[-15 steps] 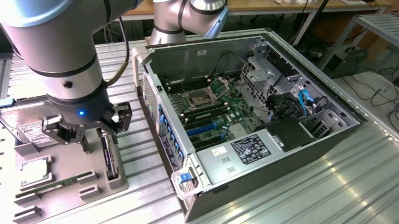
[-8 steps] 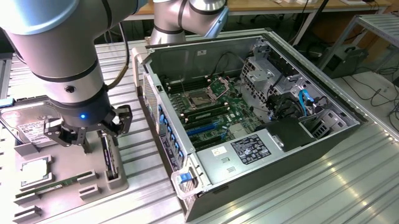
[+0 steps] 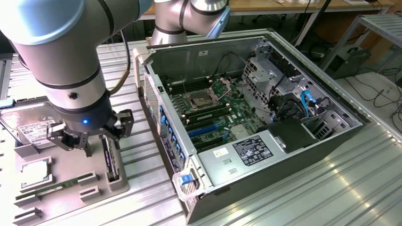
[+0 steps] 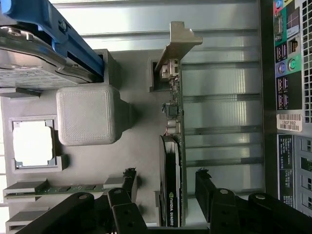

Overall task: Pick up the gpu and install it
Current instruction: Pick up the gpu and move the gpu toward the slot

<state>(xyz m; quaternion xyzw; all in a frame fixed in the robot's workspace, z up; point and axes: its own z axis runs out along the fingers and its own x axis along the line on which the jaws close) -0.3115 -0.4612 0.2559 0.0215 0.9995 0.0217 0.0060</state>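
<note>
Ribbed metal tabletop (image 3: 326,188), wooden bench (image 3: 283,7) behind, cables (image 3: 384,96) on floor (image 3: 370,77)

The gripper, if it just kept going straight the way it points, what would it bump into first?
Most likely the gpu, standing on edge in the gray holder. The open gripper points down astride it, so its fingers might pass beside the card and reach the holder; depth is unclear.

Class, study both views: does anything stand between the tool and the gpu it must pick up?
Nothing visible does. The open tool hangs directly over the gpu, which stands on edge in the gray holder. Its fingers sit one to each side of the card, with bare gaps between.
</note>
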